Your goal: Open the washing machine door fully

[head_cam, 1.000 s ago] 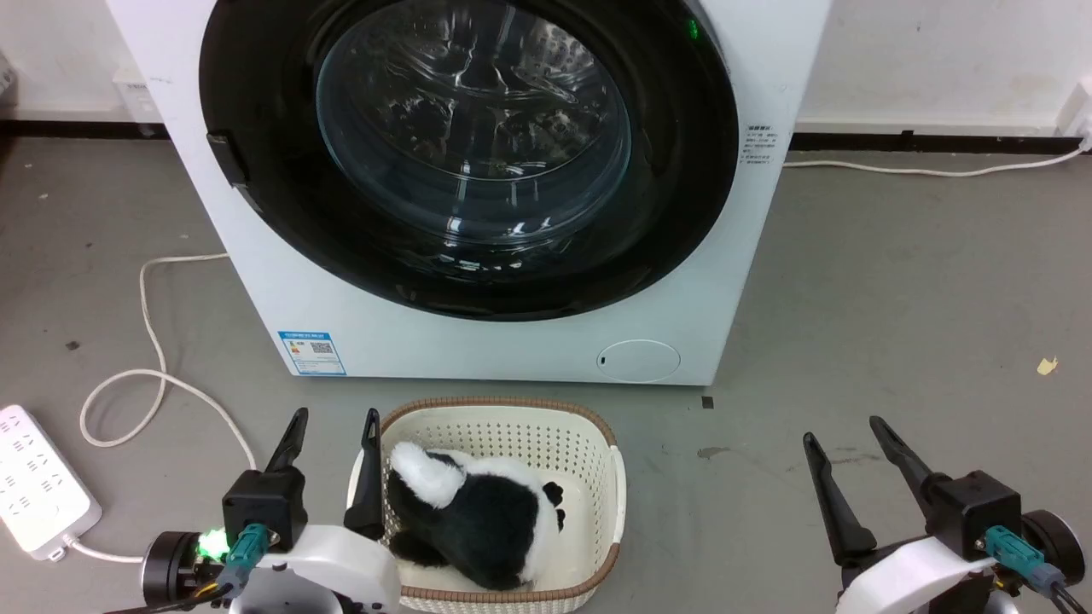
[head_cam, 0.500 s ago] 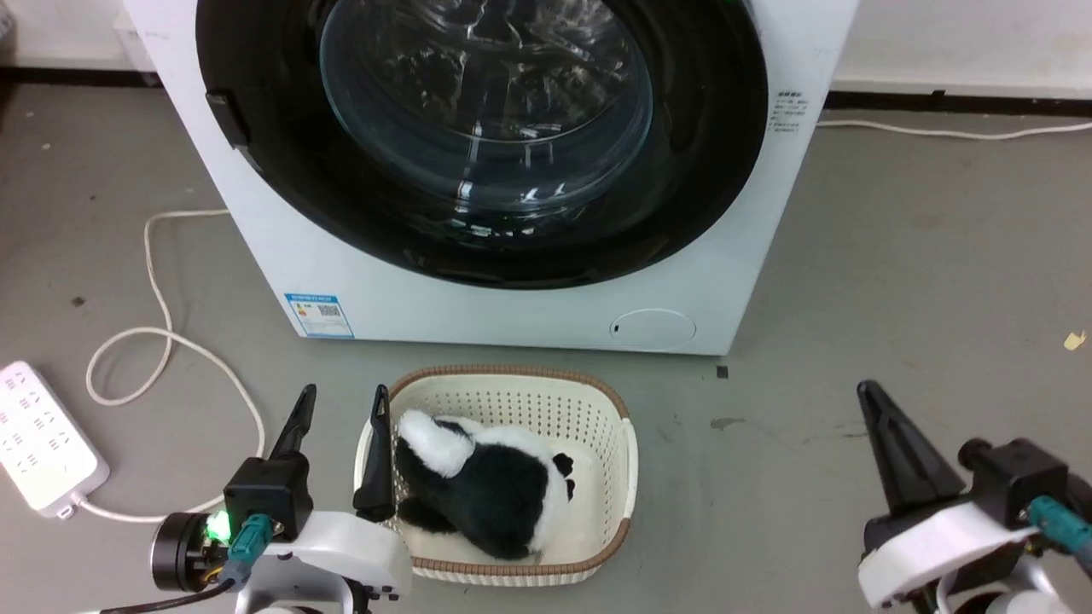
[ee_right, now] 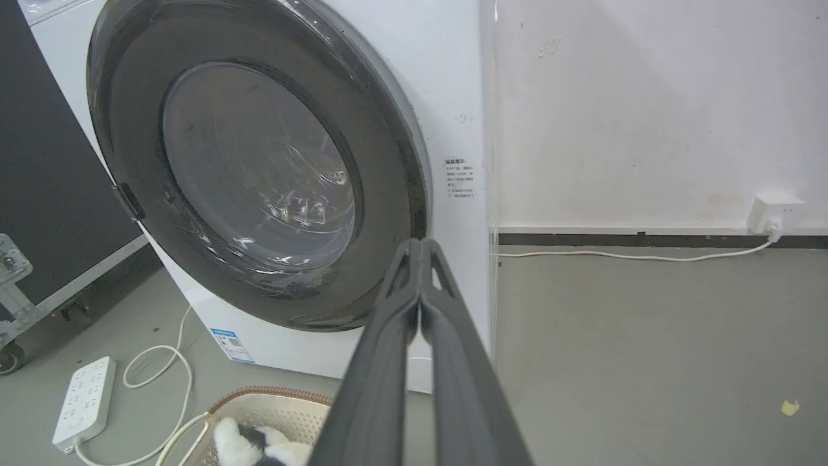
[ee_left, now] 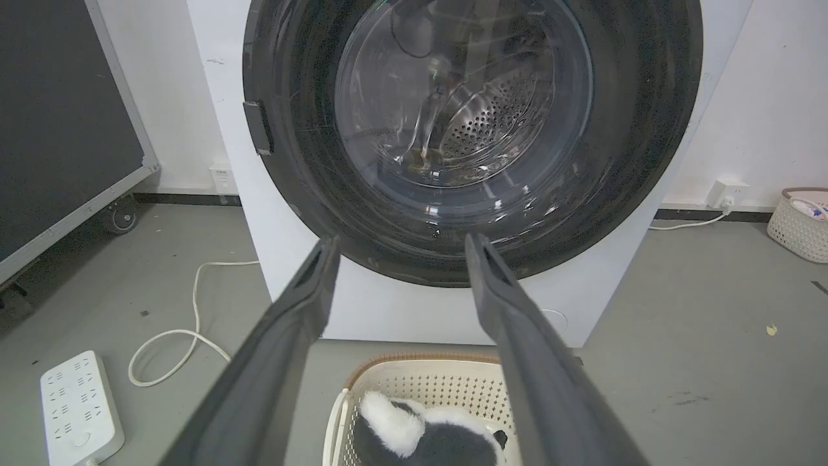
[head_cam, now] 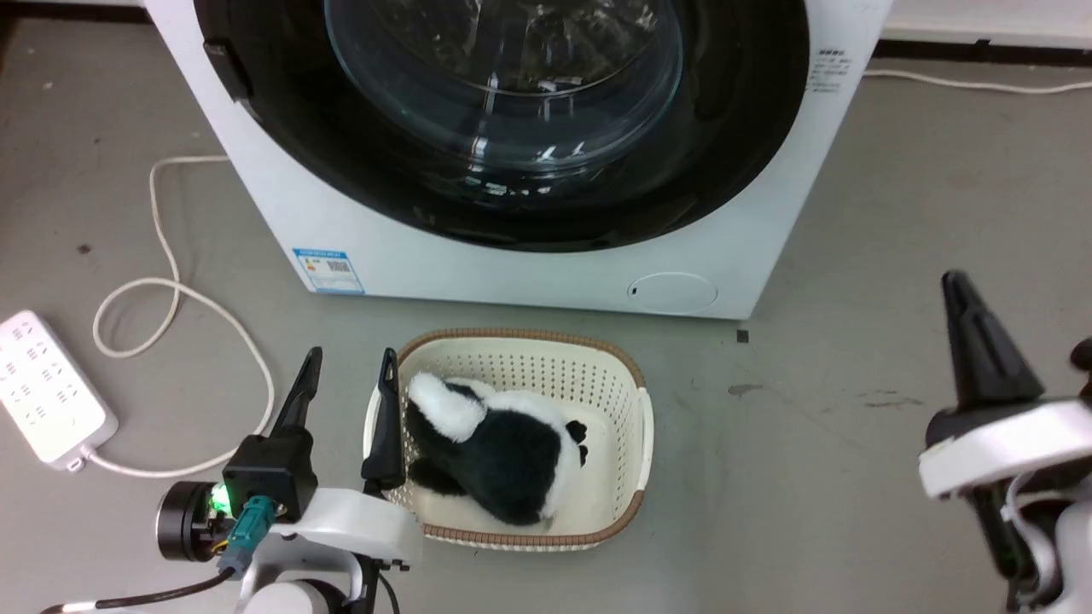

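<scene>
Nearest, the left gripper (head_cam: 351, 354) hovers low with its two fingers spread apart, one of them over the left rim of a cream basket (head_cam: 646, 426) that holds a black-and-white plush toy (head_cam: 503, 452). Off to the right, the right gripper (ee_right: 420, 246) has its fingers pressed together on nothing. Beyond the basket stands the white washing machine (head_cam: 529, 273). The washing machine door (head_cam: 503, 102) lies closed, flush with its front and well apart from both grippers.
</scene>
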{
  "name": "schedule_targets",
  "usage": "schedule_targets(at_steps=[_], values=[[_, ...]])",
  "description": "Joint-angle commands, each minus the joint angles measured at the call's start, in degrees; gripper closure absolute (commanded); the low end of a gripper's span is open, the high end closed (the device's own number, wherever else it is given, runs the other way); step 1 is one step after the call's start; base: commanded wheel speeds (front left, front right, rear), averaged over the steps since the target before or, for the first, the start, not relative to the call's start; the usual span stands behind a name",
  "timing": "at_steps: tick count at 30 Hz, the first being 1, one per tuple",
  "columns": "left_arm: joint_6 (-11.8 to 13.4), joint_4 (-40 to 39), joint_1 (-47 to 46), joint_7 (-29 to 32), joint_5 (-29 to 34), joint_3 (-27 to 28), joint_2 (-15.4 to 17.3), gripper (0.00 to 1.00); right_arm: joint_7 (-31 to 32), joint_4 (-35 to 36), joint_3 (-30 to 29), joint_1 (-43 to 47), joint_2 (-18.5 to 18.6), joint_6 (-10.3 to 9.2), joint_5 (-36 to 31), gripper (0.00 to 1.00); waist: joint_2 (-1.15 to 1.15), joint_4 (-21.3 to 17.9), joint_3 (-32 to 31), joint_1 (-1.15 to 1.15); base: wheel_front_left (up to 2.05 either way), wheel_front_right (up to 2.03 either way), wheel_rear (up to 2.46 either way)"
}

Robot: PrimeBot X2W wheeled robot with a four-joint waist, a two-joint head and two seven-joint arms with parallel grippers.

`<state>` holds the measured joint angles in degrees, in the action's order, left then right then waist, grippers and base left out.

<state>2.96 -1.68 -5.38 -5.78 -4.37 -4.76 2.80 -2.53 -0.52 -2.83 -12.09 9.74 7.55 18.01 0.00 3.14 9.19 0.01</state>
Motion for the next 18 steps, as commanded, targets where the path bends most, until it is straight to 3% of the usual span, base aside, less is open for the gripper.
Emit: schedule_targets(at_steps=[1, 18], values=[[0.7, -0.6, -1.4, -1.0, -0.7, -0.6, 0.0, 0.00, 1.4, -1.1, -1.3, -3.8, 1.0, -0.03, 3.9, 1.00, 0.00, 0.7, 1.5, -0.01, 0.00, 0.00, 0.00], [2.6, -2.4, -4.0, -2.9, -2.6, -2.4, 0.0, 0.00, 12.7, -12.7, -9.2, -22.1, 1.0, -0.04, 19.5, 1.00, 0.00, 3.6, 7.5, -0.01, 0.00, 0.00, 0.00]])
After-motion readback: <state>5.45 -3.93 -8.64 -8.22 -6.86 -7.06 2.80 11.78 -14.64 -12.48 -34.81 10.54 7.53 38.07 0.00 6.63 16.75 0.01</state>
